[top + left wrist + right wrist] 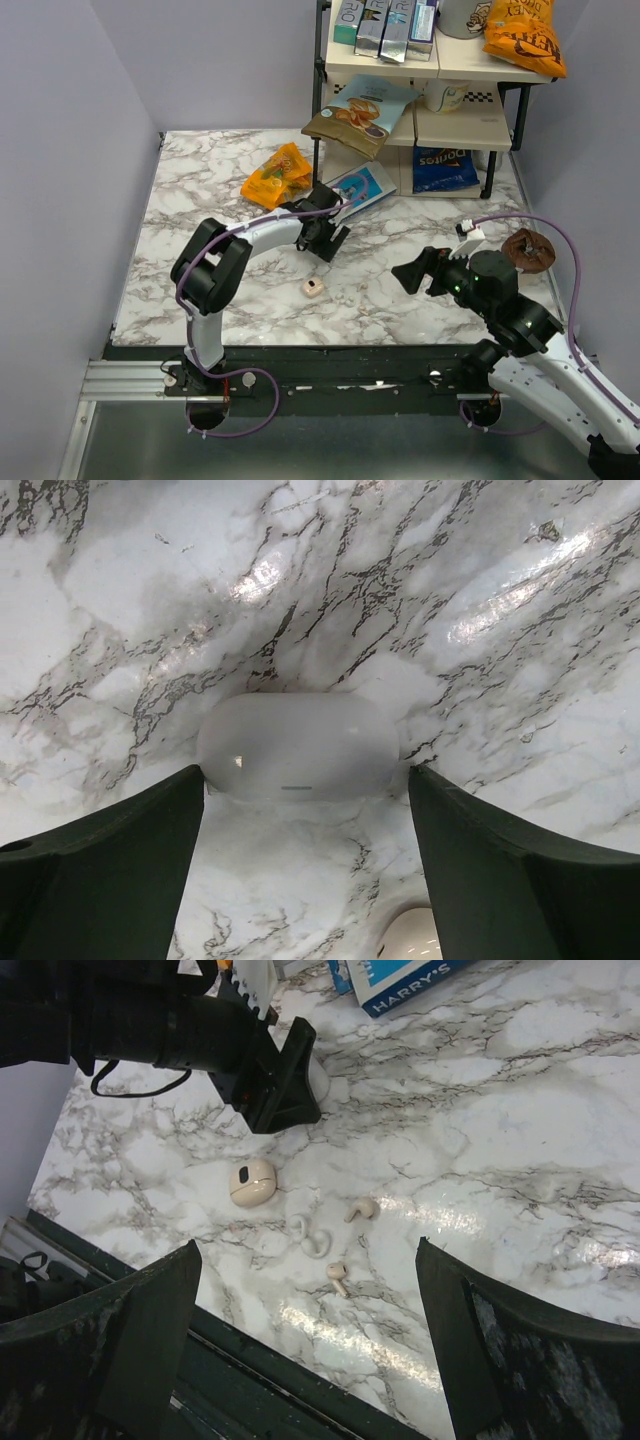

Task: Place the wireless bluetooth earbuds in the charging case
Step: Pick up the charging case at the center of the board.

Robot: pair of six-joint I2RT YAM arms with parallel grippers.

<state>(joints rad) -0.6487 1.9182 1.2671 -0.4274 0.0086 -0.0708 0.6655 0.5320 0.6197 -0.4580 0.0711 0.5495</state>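
Charging case (pixel 252 1182) lies on the tabletop (pixel 520 1120) with the loose earbuds (pixel 360 1208) near it, left gripper (pixel 328 238) just beyond it, jaws wide flanking a white oval pod (pixel 298 745), right gripper (pixel 405 272) jaws wide, empty; the case looks light, rigid and slick, so pinch low across its narrow sides.

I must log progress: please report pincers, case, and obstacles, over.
Left pincer open, astride a white oval object. Right pincer open, empty. Charging case on table, two earbuds loose beside it.
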